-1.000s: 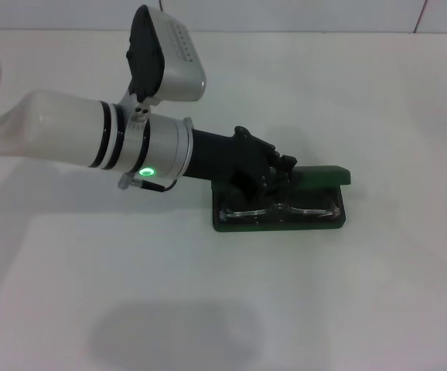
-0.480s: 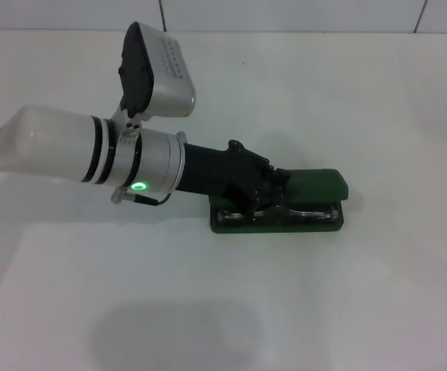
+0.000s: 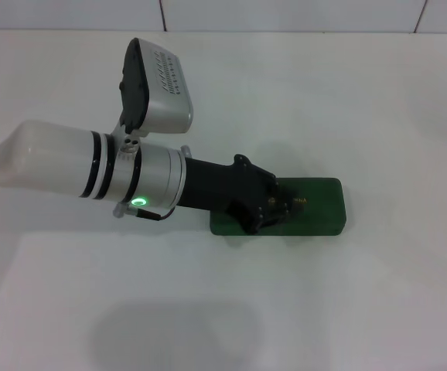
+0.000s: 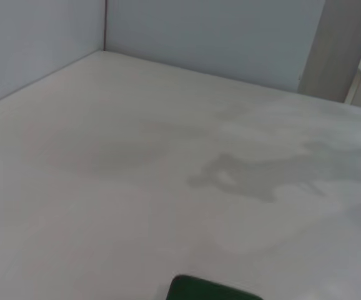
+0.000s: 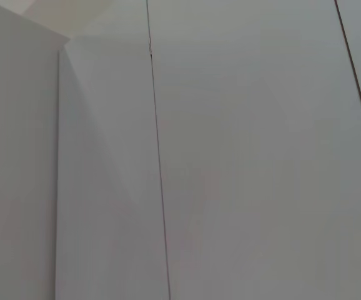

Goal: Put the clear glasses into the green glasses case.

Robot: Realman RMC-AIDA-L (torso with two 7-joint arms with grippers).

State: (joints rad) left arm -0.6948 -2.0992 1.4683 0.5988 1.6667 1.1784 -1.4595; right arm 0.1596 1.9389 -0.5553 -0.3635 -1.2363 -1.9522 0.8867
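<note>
While the green glasses case (image 3: 312,207) lies closed, the left claw (image 3: 274,209) rests on its lid, opening unclear.

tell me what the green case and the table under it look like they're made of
The green glasses case looks like a hard shell with a matte, leatherette-like dark green cover: flat lid, rounded corners, hardly any glare, small gold lettering. That could equally be plain plastic. The table looks like smooth white laminate or painted board, with only soft shadows on it. The left gripper rests on the lid.
</note>
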